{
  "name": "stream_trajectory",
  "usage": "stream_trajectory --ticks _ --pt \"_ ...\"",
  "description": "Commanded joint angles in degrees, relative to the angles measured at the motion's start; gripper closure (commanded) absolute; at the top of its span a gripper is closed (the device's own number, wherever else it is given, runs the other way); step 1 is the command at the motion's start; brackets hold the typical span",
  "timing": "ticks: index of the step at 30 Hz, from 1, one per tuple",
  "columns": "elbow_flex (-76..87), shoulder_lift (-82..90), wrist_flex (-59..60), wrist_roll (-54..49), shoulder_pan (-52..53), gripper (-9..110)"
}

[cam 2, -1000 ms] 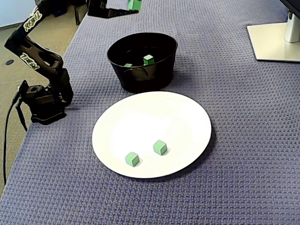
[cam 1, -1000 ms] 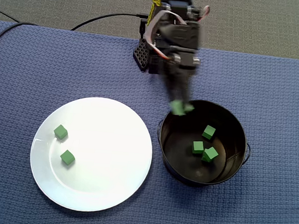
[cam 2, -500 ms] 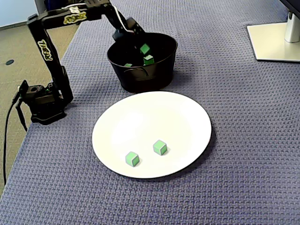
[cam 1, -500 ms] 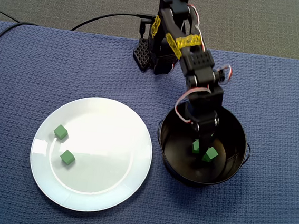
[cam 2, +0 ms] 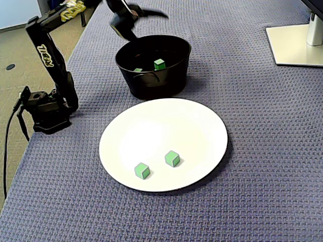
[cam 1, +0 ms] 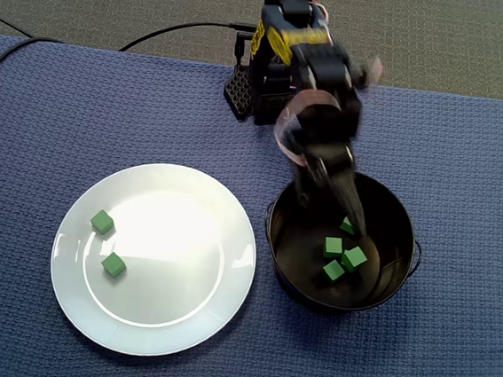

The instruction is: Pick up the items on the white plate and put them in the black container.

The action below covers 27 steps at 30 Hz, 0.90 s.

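Note:
Two green cubes [cam 1: 101,221] [cam 1: 114,264] lie on the left part of the white plate [cam 1: 184,236]; in the other fixed view they [cam 2: 142,170] [cam 2: 172,158] sit near the front of the plate [cam 2: 202,121]. The black container [cam 1: 403,230] [cam 2: 154,80] stands beside the plate and holds several green cubes [cam 1: 333,246], two of them visible from the side [cam 2: 159,63]. My gripper [cam 1: 328,205] [cam 2: 150,27] hangs over the container's rim, blurred by motion, open and with nothing between its fingers.
The arm's base [cam 1: 247,94] [cam 2: 48,108] stands on the blue woven cloth, with a black cable [cam 1: 178,28] running off behind it. A white stand foot [cam 2: 295,45] sits at the far right. Bare floor lies beyond the cloth's edge.
The gripper carried a green cube over the container, dipped inside and let it go. It has since lifted to the rim, open, and one more cube lies in the container.

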Motion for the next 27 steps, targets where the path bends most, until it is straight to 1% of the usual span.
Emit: stream_trajectory --ticks 1,4,6,8,11,13,16,20,27 --pt "-12.39 6.68 7.12 -24.61 13.62 53" --pt "-10.72 9.23 12.22 -38.32 24.17 53" --pt "-6.94 10.72 12.3 -45.09 32.26 54" --pt "-1.23 11.16 7.91 -49.57 39.9 53" --pt "10.2 10.46 -5.54 -51.86 47.46 53" --pt "15.29 8.09 -10.99 -53.26 50.1 52" --pt "18.11 2.55 -14.85 -55.11 52.91 52" --pt "17.49 -5.98 -18.28 -57.22 55.9 53" --pt "16.88 -20.21 -31.99 -63.9 57.74 53"
